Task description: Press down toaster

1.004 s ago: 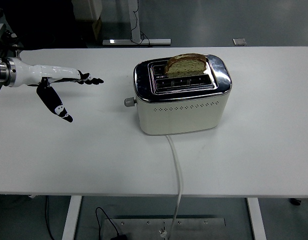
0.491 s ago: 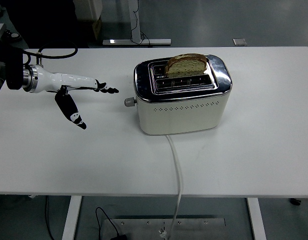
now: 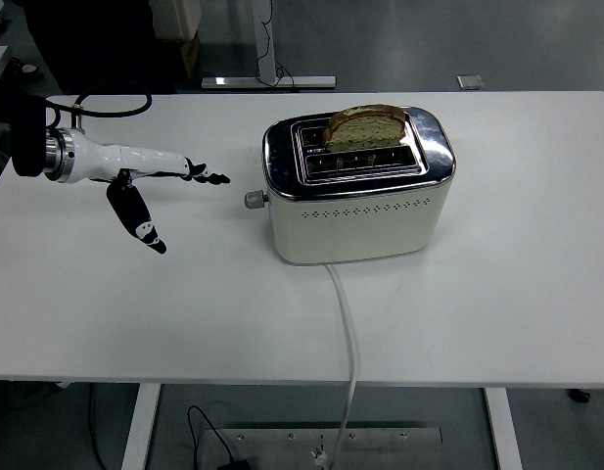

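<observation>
So the setup is a big white table (image 3: 135,323) in what looks like a lab or workshop, dark greyish floor behind it and some desk legs and cables visible at the top of the shot. Sitting a bit right of centre on the table is a cream-coloured two-slot toaster with a shiny chrome top (image 3: 358,186). There's a slice of brown seeded bread (image 3: 365,126) standing upright in the back slot, poking well up out of it; the front slot looks empty. On the toaster's left end there's a small round grey lever knob (image 3: 252,200) sticking out sideways, and it sits high up on that side, near the top edge. A white power cord (image 3: 348,333) runs from the bottom front of the toaster straight toward the near table edge and drops off it.

The left hand (image 3: 150,181), white with black fingertips, comes in from the left edge on a black arm with a silver wrist ring. It's over the table to the left of the toaster, fingers spread and stretched out, holding nothing. The long fingers (image 3: 206,175) point right toward the knob, close but with a clear gap, not touching. The thumb (image 3: 137,217) hangs down and toward the camera, away from the rest.

Right arm doesn't show up anywhere.
</observation>
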Motion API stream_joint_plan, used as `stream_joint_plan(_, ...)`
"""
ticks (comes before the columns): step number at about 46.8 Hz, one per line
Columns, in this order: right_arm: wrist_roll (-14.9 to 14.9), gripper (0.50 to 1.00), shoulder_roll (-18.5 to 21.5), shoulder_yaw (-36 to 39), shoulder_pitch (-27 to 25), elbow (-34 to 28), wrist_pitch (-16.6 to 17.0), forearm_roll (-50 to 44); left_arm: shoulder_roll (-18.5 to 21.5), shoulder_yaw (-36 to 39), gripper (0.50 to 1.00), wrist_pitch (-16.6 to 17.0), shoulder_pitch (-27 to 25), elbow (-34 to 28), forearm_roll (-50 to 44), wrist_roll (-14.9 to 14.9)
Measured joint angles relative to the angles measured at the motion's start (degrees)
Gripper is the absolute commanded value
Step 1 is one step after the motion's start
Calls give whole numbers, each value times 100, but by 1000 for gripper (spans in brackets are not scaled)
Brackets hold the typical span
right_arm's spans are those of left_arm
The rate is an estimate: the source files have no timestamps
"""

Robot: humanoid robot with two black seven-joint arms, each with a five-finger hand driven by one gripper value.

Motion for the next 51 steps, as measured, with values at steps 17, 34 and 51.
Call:
stream_joint_plan(17,-3,1000,0,-2,0,0,0,0,-119,0,1000,0,65,13,2,0)
stream_joint_plan(34,-3,998,0,-4,1,0,0,0,-179,5,1000,0,82,82,5,2)
stream_joint_plan(51,-2,1000,0,-4,0,1,0,0,-259,9,1000,0,90,129,5,5)
